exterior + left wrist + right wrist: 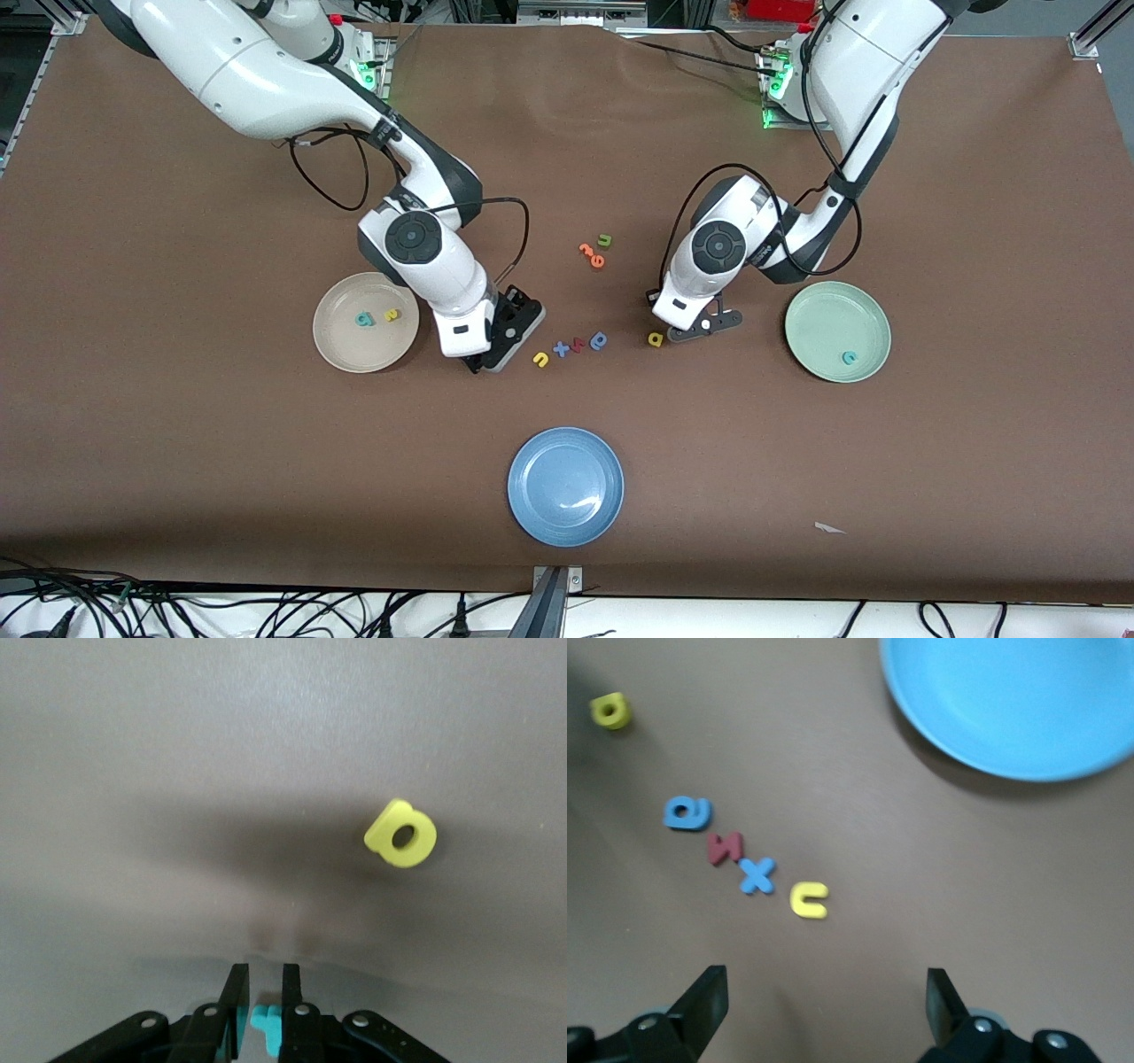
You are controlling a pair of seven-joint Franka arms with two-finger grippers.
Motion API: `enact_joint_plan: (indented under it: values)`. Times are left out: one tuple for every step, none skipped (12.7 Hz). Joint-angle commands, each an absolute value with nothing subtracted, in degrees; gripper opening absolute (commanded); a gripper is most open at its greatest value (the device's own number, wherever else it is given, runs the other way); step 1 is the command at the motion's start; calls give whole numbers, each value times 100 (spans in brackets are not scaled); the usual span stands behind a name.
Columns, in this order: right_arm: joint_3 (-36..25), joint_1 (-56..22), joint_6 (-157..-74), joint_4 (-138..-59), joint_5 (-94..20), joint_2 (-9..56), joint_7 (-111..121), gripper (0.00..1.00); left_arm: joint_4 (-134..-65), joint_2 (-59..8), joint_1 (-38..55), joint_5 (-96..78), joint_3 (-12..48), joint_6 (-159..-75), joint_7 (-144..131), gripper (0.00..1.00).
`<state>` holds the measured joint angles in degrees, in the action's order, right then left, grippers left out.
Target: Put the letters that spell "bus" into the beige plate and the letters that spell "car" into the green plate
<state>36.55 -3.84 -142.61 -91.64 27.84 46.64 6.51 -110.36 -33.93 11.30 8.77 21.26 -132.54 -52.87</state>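
Front view: beige plate [366,322] sits toward the right arm's end of the table [177,443], holding the teal "b" [364,319] and yellow "s" [390,315]. Green plate [837,330] is toward the left arm's end, with the teal "c" [849,357] at about 5 o'clock inside it. Blue plate [565,486] lies nearest the camera, centre. A row of letters lies between the arms: yellow "u" [540,358], blue "x" [561,348], a red letter [579,345], blue "a" [599,340]. Yellow "a" [656,338] lies just beside the left claw [700,330]. Right claw [505,341] is raised over the table beside the beige plate.

Left wrist view: left claw [261,1014] pinched narrow on a teal letter [267,1020], probably the "r". Yellow "a" [400,834] on the table at 1 o'clock.

Right wrist view: right claw [824,1010] spread wide, nothing between the fingers. Yellow "u" [809,900] is the closest letter, at 12 o'clock.
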Motion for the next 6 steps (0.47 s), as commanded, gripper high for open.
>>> enact_joint_plan:
  values:
    - [3709,-501,-14711,-8939,2900,5131,1324,94,-11153,-3252,1160,984,2136,-13131,-5466,22]
    - [3709,-518,-14878,-8930,2892,5263,1875,87,-11188,-3252,1151,984,2144,-13131,-5502,23]
    - [3700,-501,-14862,-8938,2892,5265,2229,83,-11215,-3252,1134,932,2188,-13122,-5528,25]
    - [3700,-475,-14810,-8956,2892,5265,2537,82,-11267,-3252,1116,906,2215,-13131,-5537,26]
    - [3700,-457,-14662,-8930,2892,5273,2836,82,-11268,-3252,1108,897,2215,-13131,-5537,27]
    - [3674,-457,-14599,-8921,2892,5273,2995,83,-11268,-3261,1116,888,2215,-13131,-5563,30]
